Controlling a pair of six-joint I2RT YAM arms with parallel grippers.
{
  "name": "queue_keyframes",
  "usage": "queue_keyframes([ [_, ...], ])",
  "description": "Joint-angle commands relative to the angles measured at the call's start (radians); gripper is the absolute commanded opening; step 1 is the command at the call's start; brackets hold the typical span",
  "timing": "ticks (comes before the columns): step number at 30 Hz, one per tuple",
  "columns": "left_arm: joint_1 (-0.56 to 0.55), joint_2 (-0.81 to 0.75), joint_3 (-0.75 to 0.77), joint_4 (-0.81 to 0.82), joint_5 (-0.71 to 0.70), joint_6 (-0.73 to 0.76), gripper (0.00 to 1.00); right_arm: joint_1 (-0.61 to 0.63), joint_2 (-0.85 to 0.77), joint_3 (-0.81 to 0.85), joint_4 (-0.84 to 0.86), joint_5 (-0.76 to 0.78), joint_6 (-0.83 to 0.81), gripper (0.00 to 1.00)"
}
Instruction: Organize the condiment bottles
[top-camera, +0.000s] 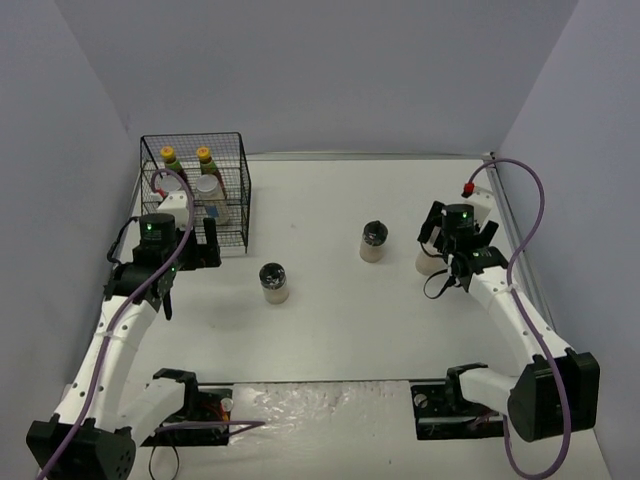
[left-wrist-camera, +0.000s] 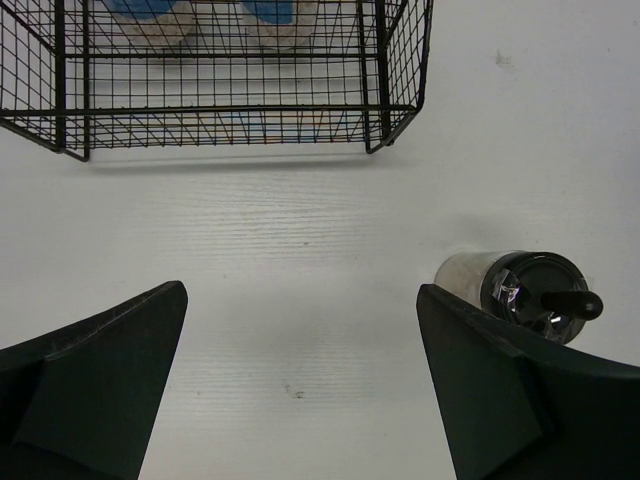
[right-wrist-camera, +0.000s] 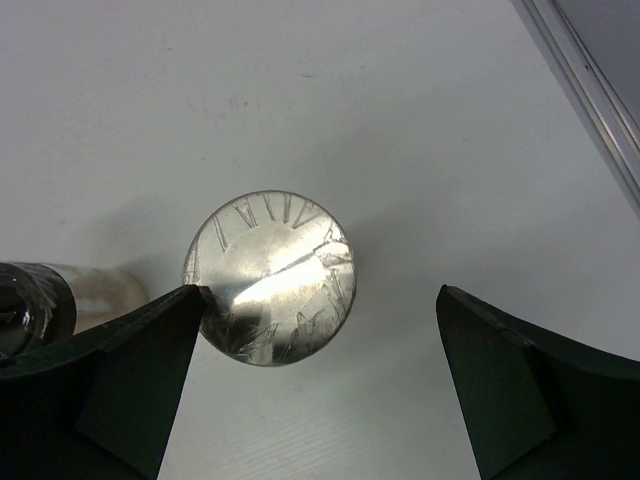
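Observation:
Two slim sauce bottles with yellow caps (top-camera: 168, 158) (top-camera: 204, 156) and two white-topped jars (top-camera: 208, 191) stand inside the black wire rack (top-camera: 236, 170). A black-lidded jar (top-camera: 273, 281) stands in front of the rack; it also shows in the left wrist view (left-wrist-camera: 525, 288) behind my right finger. Another dark-lidded jar (top-camera: 373, 240) stands mid-table. My left gripper (top-camera: 205, 244) (left-wrist-camera: 300, 385) is open and empty just in front of the rack. My right gripper (top-camera: 443, 256) (right-wrist-camera: 318, 385) is open above a silver-lidded jar (right-wrist-camera: 270, 290), whose lid edge meets the left finger (right-wrist-camera: 120, 370).
The rack's front face (left-wrist-camera: 220, 110) is close ahead of my left gripper. A metal rail (right-wrist-camera: 585, 90) runs along the table's right edge near my right gripper. The dark-lidded mid-table jar (right-wrist-camera: 30, 300) sits just left of the right gripper's finger.

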Motion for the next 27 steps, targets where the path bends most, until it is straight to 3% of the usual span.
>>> queue_keyframes([
  [1,0.000,-0.042,0.013,0.074,-0.041,-0.005,0.97,-0.027,0.050,0.028,0.093,-0.084,0.002,1.00],
  [15,0.000,-0.043,0.005,0.075,-0.046,-0.007,0.97,-0.030,0.125,0.038,0.188,-0.204,-0.013,0.97],
  [27,0.000,-0.043,0.005,0.078,-0.043,-0.005,0.97,-0.029,-0.042,-0.091,0.174,-0.279,0.021,0.95],
])
